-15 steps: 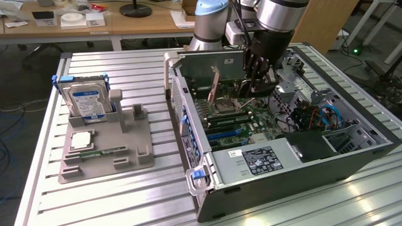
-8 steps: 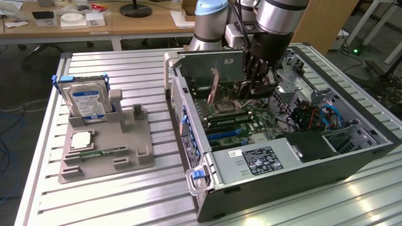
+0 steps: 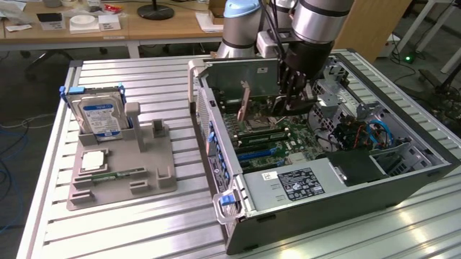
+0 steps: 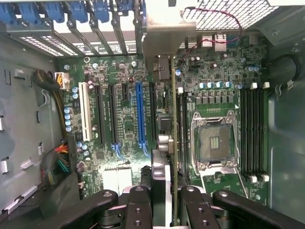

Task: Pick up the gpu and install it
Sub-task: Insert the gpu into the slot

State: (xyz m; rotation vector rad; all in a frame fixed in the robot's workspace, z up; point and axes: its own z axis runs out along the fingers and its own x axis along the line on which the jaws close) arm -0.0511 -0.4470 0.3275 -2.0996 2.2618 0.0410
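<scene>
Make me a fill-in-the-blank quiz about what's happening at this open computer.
1. The claw is shut on a thin card, the ___.
2. That card hangs above the motherboard inside the open ___.
3. The hard drive stands in a grey holder on the exterior view's ___.

Missing words: gpu; case; left.

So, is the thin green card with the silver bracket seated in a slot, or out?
Out: the gripper holds the card on edge above the green motherboard, clear of its blue slot.
</scene>
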